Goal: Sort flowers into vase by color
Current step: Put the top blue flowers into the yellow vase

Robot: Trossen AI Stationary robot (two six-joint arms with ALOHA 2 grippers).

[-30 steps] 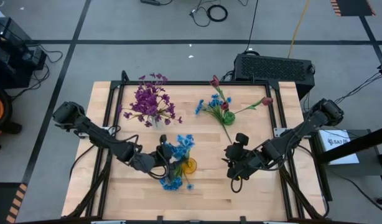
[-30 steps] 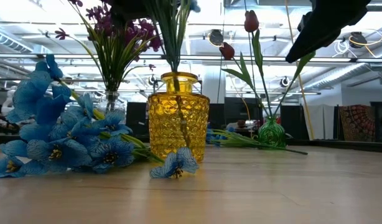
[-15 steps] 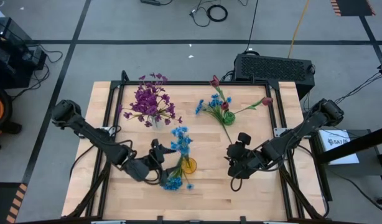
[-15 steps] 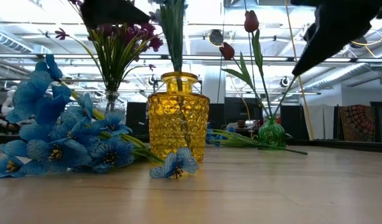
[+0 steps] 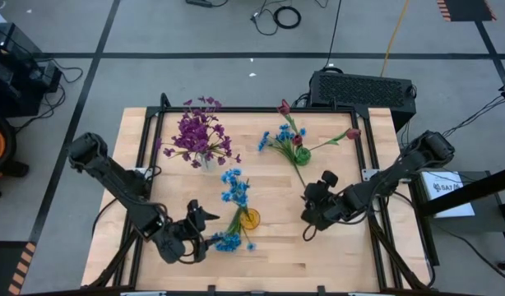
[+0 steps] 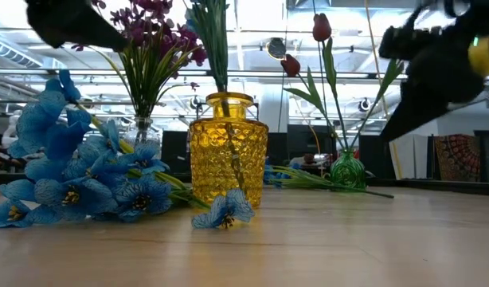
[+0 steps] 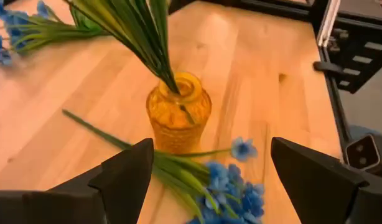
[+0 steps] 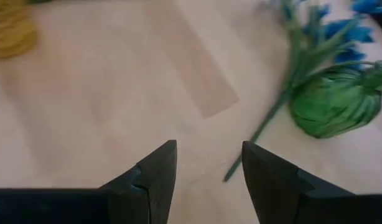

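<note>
A yellow glass vase [image 5: 249, 219] holds one blue sprig [image 5: 234, 186], stems down its neck [image 7: 169, 78]. More blue flowers [image 5: 228, 241] lie on the table against the vase's near side. Purple flowers [image 5: 201, 138] stand in a clear vase. Red tulips [image 5: 284, 108] stand in a small green vase [image 5: 300, 154], and blue sprigs [image 5: 273, 140] lie beside it. My left gripper [image 5: 205, 224] is open, left of the yellow vase and apart from it. My right gripper [image 5: 310, 218] is open over bare wood, on the near side of the green vase [image 8: 337, 99].
Black rails [image 5: 154, 131] frame the wooden table top. A loose green stem [image 8: 253, 146] lies on the wood just ahead of my right gripper. Bare wood shows between the yellow vase and my right gripper, and along the near edge [image 5: 277, 275].
My left gripper has let go of the blue sprig and drawn back toward the table's near left corner. The sprig now stands by itself in the yellow vase, leaning toward the far edge. My right gripper has come down toward the table.
</note>
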